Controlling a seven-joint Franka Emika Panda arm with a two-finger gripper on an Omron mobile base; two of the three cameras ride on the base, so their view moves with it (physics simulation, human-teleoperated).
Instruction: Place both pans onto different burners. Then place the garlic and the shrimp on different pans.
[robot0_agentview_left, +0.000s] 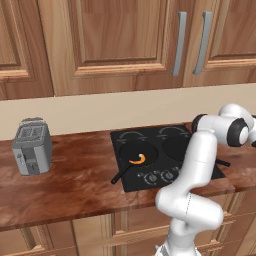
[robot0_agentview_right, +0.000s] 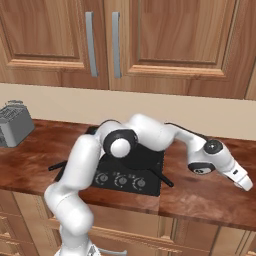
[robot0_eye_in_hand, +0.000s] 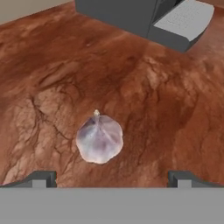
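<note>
Lying on the reddish-brown wooden counter (robot0_eye_in_hand: 144, 96), the pale purplish-white garlic bulb (robot0_eye_in_hand: 99, 139) sits below and ahead of the spread-open gripper (robot0_eye_in_hand: 111, 178) fingertips; it looks light, firm and rounded, best pinched across its widest middle.

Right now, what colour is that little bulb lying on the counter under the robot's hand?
The garlic is pale white with a purplish-grey tinge, seen best in the hand view.

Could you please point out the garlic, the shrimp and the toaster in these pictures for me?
garlic (robot0_eye_in_hand: 99, 140), hand view, middle of the pale bulb.
shrimp (robot0_agentview_left: 138, 160), left base view, middle of the orange curl.
toaster (robot0_agentview_left: 32, 146), left base view, middle of its grey side.
</note>
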